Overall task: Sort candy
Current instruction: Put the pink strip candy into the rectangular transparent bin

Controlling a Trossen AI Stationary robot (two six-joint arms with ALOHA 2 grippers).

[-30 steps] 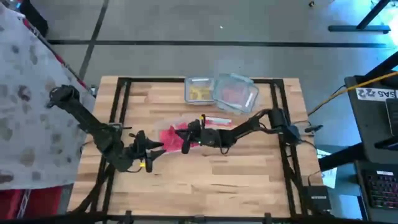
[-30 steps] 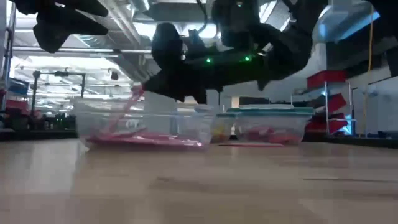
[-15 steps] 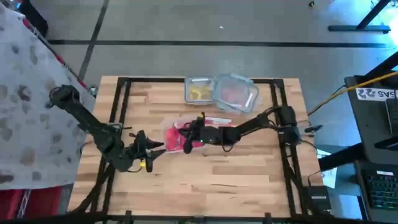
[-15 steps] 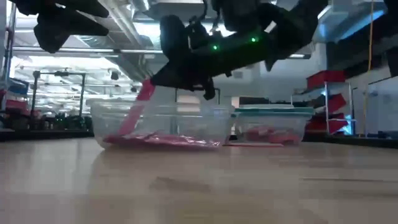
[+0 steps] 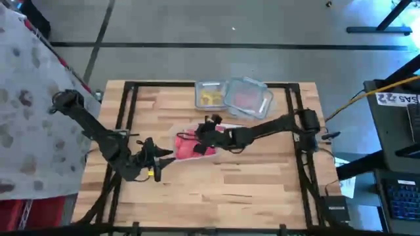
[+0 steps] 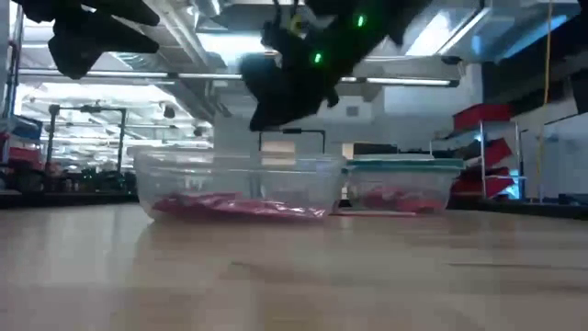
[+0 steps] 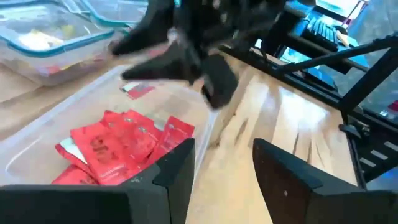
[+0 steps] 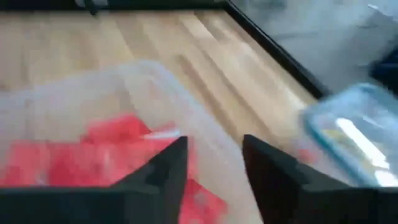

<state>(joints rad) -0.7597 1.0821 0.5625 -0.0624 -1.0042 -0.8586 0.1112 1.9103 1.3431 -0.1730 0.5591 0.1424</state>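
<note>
A pile of flat red rectangular candy packets (image 7: 118, 146) lies in the bottom of a clear, shallow plastic tub (image 5: 192, 145) near the middle of a pale wooden table (image 5: 216, 187). The right gripper (image 5: 209, 128) hangs just above the tub's far edge, and its two dark fingers (image 8: 163, 180) stand apart with nothing between them; the red packets lie below and ahead of those fingers, not touching them. The right arm reaches in from the table's right side, stretched low and long toward the centre. The left gripper (image 5: 161, 156) sits just beside the tub's near-left corner, pointing toward it, its fingers (image 7: 179, 171) parted with a gap and holding nothing. The left arm bends in from the table's left edge. Two more clear containers with teal rims (image 5: 233, 96) stand together at the far edge of the table, one holding yellow pieces (image 5: 210, 98), the other red ones (image 5: 247, 98).
</note>
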